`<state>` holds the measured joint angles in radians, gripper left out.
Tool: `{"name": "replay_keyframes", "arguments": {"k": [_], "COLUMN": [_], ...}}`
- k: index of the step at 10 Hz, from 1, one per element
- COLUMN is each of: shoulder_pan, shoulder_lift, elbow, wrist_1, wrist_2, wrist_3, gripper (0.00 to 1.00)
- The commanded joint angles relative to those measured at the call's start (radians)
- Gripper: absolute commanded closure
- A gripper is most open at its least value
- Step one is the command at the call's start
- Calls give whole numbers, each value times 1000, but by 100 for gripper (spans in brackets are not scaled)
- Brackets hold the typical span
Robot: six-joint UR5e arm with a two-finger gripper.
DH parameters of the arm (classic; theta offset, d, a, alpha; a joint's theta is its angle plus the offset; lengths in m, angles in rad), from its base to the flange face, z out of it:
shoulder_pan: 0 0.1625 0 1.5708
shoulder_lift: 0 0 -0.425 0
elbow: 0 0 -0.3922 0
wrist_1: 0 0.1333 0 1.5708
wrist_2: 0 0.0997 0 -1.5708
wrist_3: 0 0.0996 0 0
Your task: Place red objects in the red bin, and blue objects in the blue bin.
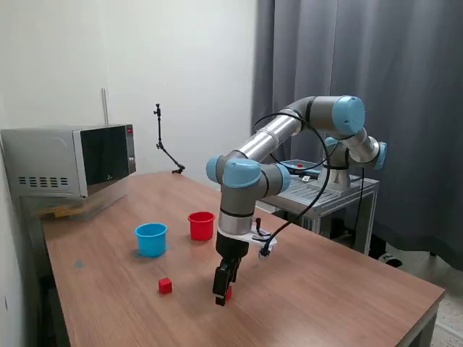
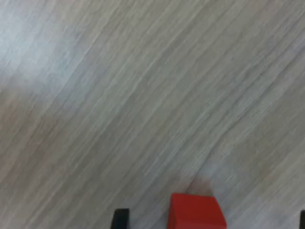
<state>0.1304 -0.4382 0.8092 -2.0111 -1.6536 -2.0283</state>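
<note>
My gripper (image 1: 222,290) is down at the wooden table, near its front middle. Its jaws are open on either side of a small red cube (image 1: 228,292) and do not touch it. In the wrist view the cube (image 2: 196,212) rests on the wood between one dark fingertip (image 2: 120,217) and the other at the frame's edge. A second red cube (image 1: 165,285) lies to the exterior view's left of the gripper. The red cup (image 1: 201,225) and the light blue cup (image 1: 151,238) stand upright side by side behind them. No blue cubes are in view.
A microwave (image 1: 69,160) stands at the table's back left corner in the exterior view. A metal cart (image 1: 329,189) with small items is behind the arm. The table's front edge (image 1: 405,318) runs close on the exterior view's right.
</note>
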Motion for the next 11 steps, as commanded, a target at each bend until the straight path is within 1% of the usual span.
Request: {"name": "replay_keyframes", "arguments": {"k": [1, 2, 10, 11], "shoulder_pan": [0, 0, 2, -2], "shoulder_lift": [-1, -1, -1, -14], "elbow": [-1, -2, -2, 1], "wrist_1": [0, 0, 0, 0], "wrist_2": [0, 0, -2, -3], "wrist_3": [-3, -3, -6, -9], "gripper": [0, 100, 100, 100]}}
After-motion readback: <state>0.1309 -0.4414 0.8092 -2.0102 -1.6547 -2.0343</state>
